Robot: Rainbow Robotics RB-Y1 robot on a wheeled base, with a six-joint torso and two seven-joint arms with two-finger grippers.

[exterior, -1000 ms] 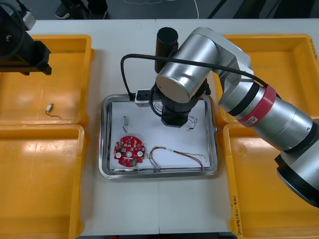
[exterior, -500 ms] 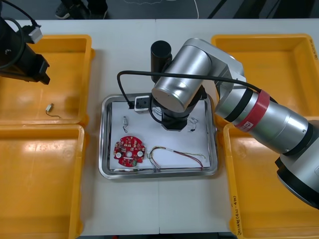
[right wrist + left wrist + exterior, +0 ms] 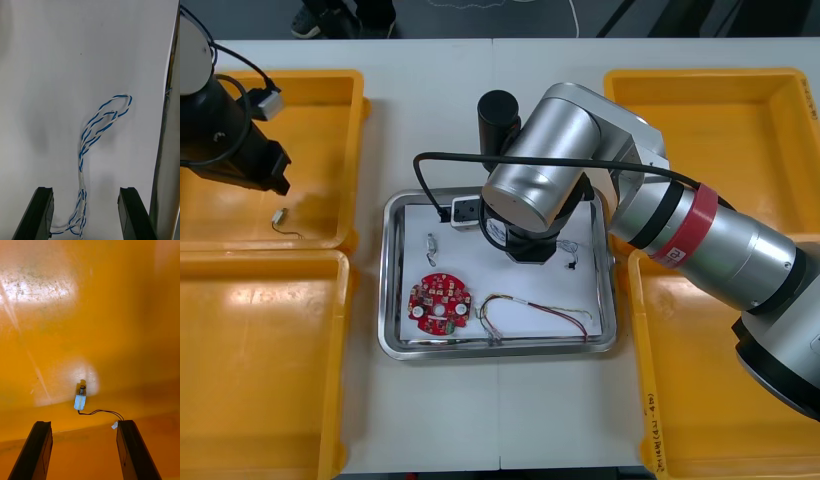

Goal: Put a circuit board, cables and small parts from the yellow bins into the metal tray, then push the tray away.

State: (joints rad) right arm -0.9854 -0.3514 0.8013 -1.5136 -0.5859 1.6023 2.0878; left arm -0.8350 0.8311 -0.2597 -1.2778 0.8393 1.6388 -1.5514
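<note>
metal tray (image 3: 386, 300) looks nearly loaded imo: circuit board (image 3: 438, 304), red and yellow cable (image 3: 530, 310), small metal part (image 3: 432, 242), plus blue and white cable (image 3: 98, 129) lying loose between the wide-open fingers of the right gripper (image 3: 86, 213), while the left gripper (image 3: 84, 450) hangs spread and empty over a wired part (image 3: 80, 401) in its yellow bin (image 3: 310, 150), push not done yet.

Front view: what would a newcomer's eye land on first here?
The bulky silver right arm looming over the metal tray, its open right pincer straddling a twisted blue and white cable. Next, the open left pincer above a small metal part in the far left yellow bin.
</note>
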